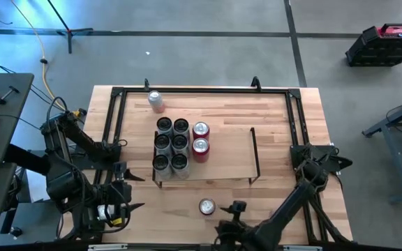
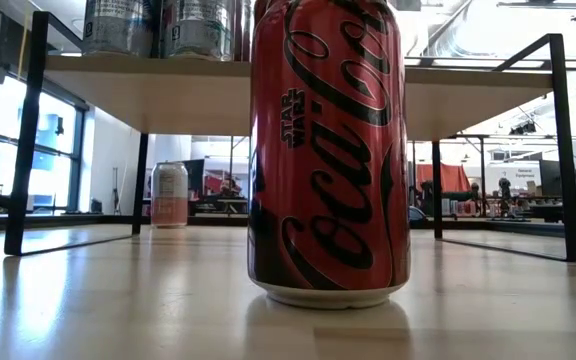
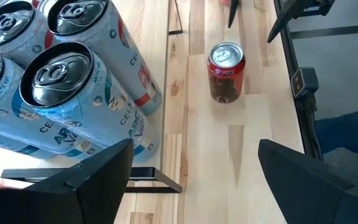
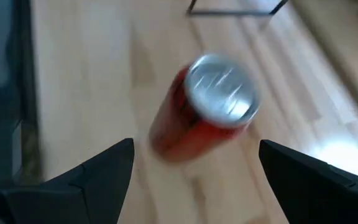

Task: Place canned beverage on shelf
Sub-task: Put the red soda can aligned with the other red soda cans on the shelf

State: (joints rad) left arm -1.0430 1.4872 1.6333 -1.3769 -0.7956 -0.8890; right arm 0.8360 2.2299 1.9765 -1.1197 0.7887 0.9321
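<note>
Red cola can (image 1: 206,206) stands upright on the bare tabletop (image 1: 278,202), in front of the shelf (image 1: 225,150) and well apart from it, not yet placed on the board. The right claw (image 1: 223,224) sits just beside the can at the table's front edge, fingers spread wide and holding nothing; in the right wrist view the can (image 4: 207,109) lies between and beyond the two dark fingers (image 4: 101,168), with none of them touching it. The left claw (image 1: 121,189) waits at the shelf's front left corner, also spread and empty.

The low view fills with the can's side (image 2: 328,150), showing its black script lettering, which the overhead view cannot show since it sees only the silver lid. That low view also looks under the shelf board (image 2: 168,90) and finds a pale pink can (image 2: 169,194) standing far back on the table; from above the same can (image 1: 156,100) stands alone near the rear rail. The left wrist view shows the silver-blue cans (image 3: 61,87) on the shelf close up, and the red can (image 3: 226,71) farther off on the table.

On the shelf, six silver-blue cans (image 1: 171,144) stand in two rows, with two red cans (image 1: 200,139) beside them; the shelf's right part is bare wood.

The table is light wood edged with black rails (image 1: 201,89). Grey concrete floor (image 1: 187,56) surrounds it, with a black crate (image 1: 386,43) at one side.
</note>
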